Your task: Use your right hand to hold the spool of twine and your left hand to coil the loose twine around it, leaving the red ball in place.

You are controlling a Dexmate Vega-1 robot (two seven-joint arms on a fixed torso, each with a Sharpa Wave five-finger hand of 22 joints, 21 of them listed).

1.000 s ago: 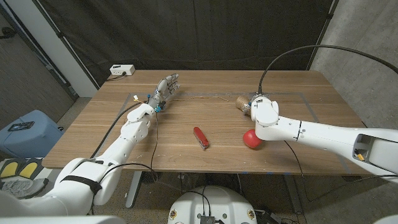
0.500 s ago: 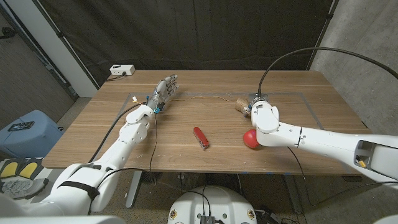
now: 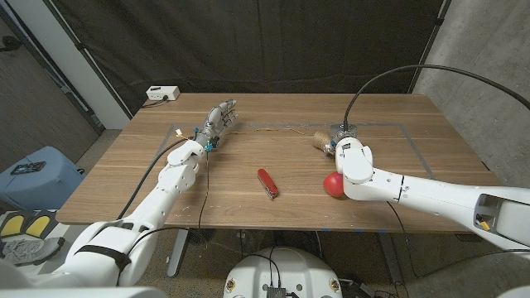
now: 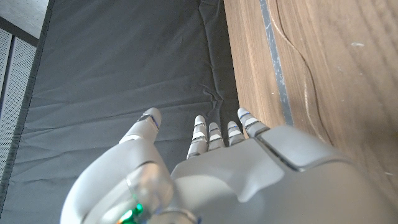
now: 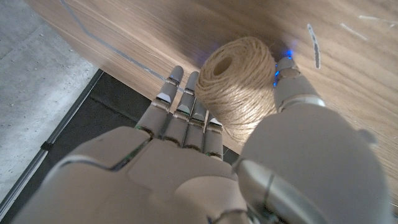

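The spool of twine (image 3: 320, 137) lies on the right half of the wooden table (image 3: 207, 199). In the right wrist view the spool (image 5: 239, 78) sits between my right hand's straight fingers (image 5: 186, 102) and its thumb. My right hand (image 3: 338, 142) stands right beside it, fingers not curled round it. Loose twine (image 3: 277, 129) trails leftward from the spool toward my left hand (image 3: 219, 121), which is open near the far edge and holds nothing. A thin strand (image 4: 297, 56) runs on the wood beside that hand (image 4: 217, 162). The red ball (image 3: 333, 185) rests just under my right wrist.
A red pocket knife (image 3: 267, 183) lies at the table's middle. A white box (image 3: 162, 93) sits on the table's far left corner. Faint tape lines (image 3: 414, 141) mark a rectangle on the wood. A dark curtain hangs behind the table.
My right forearm has swung nearer the table's front edge and the hand has settled closer around the spool. The left hand, spool, ball and knife have stayed put.
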